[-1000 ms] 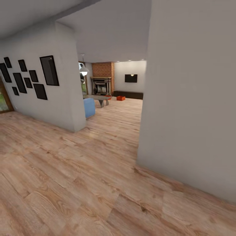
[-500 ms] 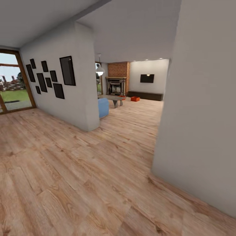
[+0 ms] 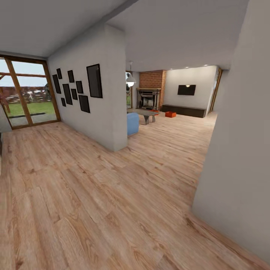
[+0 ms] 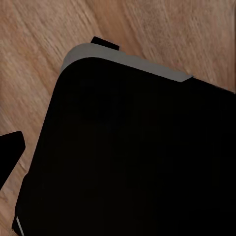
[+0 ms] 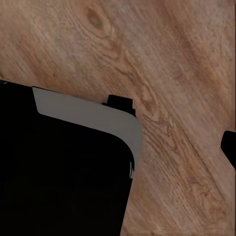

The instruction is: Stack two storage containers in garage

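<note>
orange container (image 3: 170, 114) far off by fireplace (image 3: 150, 99), gripper states apparently unreadable

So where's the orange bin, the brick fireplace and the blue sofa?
orange bin (image 3: 170, 114): head view, on its front wall, far across the room.
brick fireplace (image 3: 152, 79): head view, on the red brick above the opening.
blue sofa (image 3: 132, 124): head view, on its visible end.

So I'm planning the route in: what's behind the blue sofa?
Behind the blue sofa stand a grey low table, an orange-red container on the wood floor and the brick fireplace. The near wall covers the sofa's left part.
</note>
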{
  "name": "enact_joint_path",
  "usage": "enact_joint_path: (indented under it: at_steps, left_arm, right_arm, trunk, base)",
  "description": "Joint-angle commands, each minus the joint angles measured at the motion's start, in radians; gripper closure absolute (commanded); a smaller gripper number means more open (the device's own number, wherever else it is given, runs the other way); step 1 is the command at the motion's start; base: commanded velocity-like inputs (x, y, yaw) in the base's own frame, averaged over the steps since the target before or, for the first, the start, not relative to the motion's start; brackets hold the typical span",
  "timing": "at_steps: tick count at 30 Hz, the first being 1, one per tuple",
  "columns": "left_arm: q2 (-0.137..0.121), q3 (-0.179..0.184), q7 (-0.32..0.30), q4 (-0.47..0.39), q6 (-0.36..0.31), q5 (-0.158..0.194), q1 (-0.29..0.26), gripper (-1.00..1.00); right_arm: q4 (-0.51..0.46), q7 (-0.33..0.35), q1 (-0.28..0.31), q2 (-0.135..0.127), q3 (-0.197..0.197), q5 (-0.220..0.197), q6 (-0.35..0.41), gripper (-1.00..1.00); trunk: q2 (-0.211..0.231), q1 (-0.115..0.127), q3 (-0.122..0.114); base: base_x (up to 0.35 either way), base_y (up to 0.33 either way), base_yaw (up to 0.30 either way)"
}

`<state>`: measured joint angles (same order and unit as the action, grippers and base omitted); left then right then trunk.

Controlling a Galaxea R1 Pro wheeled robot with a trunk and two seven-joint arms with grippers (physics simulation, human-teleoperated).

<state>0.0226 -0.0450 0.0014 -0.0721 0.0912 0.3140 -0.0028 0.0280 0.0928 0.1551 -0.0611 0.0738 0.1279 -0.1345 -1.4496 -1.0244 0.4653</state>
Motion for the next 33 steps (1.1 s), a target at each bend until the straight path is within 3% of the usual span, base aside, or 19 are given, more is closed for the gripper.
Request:
enact_joint_path:
  at_steps: [1, 33]
  left_arm:
    - [0.000, -0.004, 0.000, 0.000, 0.002, 0.002, 0.000, -1.00]
    - [0.000, -0.004, 0.000, 0.000, 0.001, 0.002, 0.000, -1.00]
  right_arm:
    - [0.003, 0.001, 0.001, 0.000, 0.006, 0.001, -0.006, -1.00]
    - [0.003, 0.001, 0.001, 0.000, 0.000, -0.005, 0.001, -1.00]
  trunk:
    - [0.000, -0.001, 0.001]
    - [0.000, -0.001, 0.001]
  base:
    - [0.324, 0.000, 0.059]
    - [0.324, 0.000, 0.003]
